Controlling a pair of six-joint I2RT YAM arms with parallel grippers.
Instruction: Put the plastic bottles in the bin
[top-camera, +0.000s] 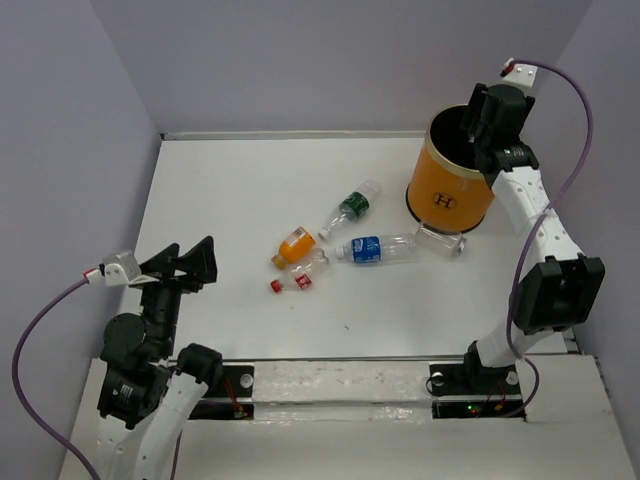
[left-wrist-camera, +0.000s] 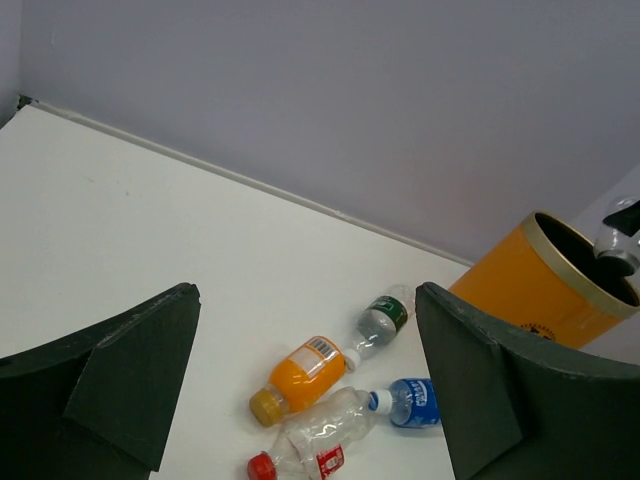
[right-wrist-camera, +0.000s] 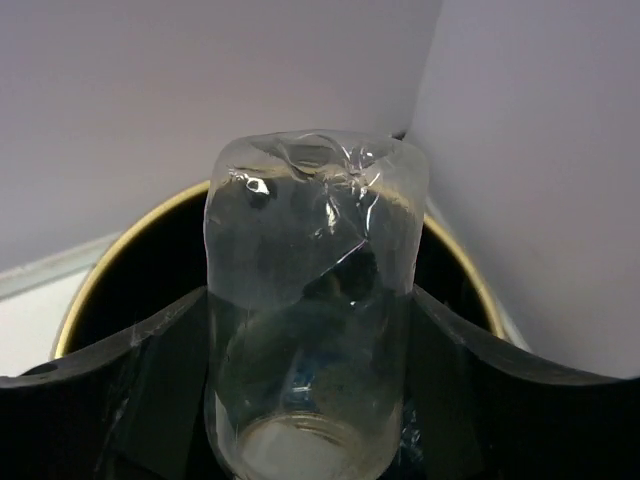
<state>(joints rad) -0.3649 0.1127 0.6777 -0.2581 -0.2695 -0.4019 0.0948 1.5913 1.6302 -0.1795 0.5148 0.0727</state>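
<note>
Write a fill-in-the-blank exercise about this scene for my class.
The bin bears a circled letter ____. The right gripper holds a clear bottle over the ____. The left gripper is ____ and empty. The blue-labelled bottle lies on its ____.
Missing words: H; bin; open; side.

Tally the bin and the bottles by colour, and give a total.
Bin: 1
Green-label bottle: 1
Blue-label bottle: 1
Orange bottle: 1
Red-capped bottle: 1
Clear bottle beside the bin: 1
Clear bottle over the bin: 1
Total: 7
</note>
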